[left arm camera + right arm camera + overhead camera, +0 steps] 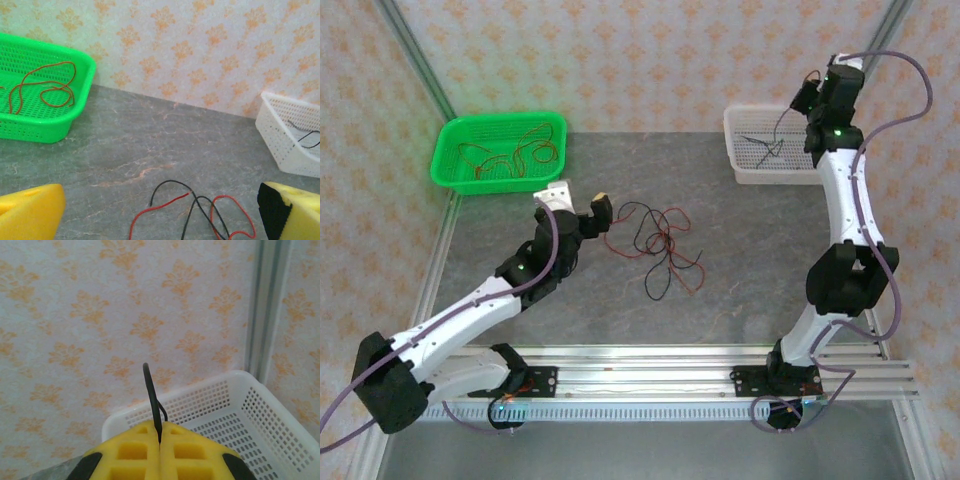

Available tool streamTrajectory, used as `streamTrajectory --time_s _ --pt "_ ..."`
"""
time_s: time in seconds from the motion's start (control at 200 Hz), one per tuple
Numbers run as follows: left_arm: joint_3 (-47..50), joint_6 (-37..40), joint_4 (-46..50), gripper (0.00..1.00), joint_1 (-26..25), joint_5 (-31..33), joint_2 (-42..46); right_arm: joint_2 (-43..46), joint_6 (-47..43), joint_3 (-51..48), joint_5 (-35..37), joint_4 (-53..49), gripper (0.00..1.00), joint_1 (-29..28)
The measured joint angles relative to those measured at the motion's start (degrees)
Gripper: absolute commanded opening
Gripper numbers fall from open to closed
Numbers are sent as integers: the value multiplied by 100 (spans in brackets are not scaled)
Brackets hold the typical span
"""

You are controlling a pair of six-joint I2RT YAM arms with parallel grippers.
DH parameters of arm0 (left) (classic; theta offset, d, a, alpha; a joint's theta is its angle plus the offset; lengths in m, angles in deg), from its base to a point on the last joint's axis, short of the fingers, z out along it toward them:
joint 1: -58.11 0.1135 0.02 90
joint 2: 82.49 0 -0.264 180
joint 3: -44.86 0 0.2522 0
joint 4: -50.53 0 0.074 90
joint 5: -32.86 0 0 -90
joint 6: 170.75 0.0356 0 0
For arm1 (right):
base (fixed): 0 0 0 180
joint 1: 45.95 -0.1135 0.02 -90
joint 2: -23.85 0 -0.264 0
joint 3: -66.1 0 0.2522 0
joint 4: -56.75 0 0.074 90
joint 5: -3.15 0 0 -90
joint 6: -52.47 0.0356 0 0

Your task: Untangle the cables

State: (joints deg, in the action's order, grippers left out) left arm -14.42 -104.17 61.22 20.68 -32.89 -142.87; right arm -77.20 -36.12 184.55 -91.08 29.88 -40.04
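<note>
My left fingers (603, 206) are spread wide and hold nothing; they hover high over the worktop (740, 280), just left of the tangle (655, 240); in the left wrist view the two yellow pads (30, 212) sit at the bottom corners, with grey worktop and the nearest loops of the tangle between them. The tangle is a loose knot of red and black cables lying near the middle of the worktop; the strands cross one another several times, and one black loop trails toward the near edge.

My right fingers (160, 440) are pressed together, pinching a black cable (151, 395); the cable rises from between the yellow tips in a short curve. From above I see that arm reaching up at the far right corner, with the fingers raised over the white basket (735, 150); the black cable hangs from them down into the basket, its lower end on the mesh floor.

The green basket (450, 140) sits at the far left of the worktop, well apart from the tangle; a few red cables (505, 155) lie coiled inside it.
</note>
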Motion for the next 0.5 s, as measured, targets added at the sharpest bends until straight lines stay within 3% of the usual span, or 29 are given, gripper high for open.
streamTrajectory --time_s 0.5 --pt "144 -4 164 99 0 -4 334 -1491 313 -149 -24 -308 0 35"
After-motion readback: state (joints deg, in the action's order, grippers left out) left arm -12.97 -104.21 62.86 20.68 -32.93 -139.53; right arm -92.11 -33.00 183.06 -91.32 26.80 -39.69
